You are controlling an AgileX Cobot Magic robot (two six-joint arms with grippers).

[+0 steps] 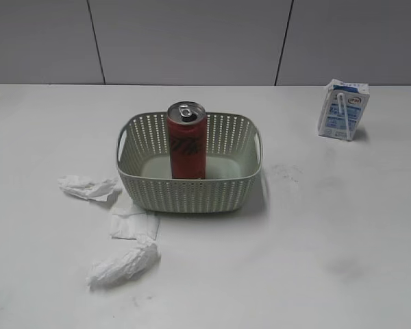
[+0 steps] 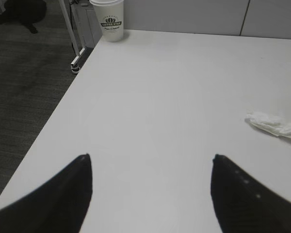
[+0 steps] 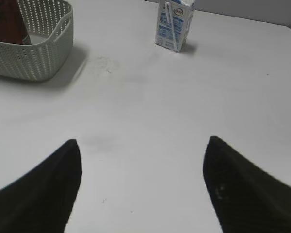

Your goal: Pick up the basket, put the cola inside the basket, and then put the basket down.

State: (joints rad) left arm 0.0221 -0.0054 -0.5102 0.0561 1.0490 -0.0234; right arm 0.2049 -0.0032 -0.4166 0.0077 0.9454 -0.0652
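Observation:
The pale sage-green basket (image 1: 192,188) rests on the white table in the middle of the exterior view. The red cola can (image 1: 186,142) stands upright inside it. In the right wrist view the basket (image 3: 39,58) sits at the top left with the cola (image 3: 7,22) partly cut off by the frame edge. My left gripper (image 2: 152,158) is open and empty over bare table, far from the basket. My right gripper (image 3: 142,141) is open and empty, to the right of the basket. Neither gripper shows in the exterior view.
A blue-and-white drink carton (image 1: 343,110) stands at the back right and also shows in the right wrist view (image 3: 174,24). Crumpled tissues (image 1: 123,264) lie left of and in front of the basket; one shows in the left wrist view (image 2: 274,125). A paper cup (image 2: 110,19) stands by the table's left edge.

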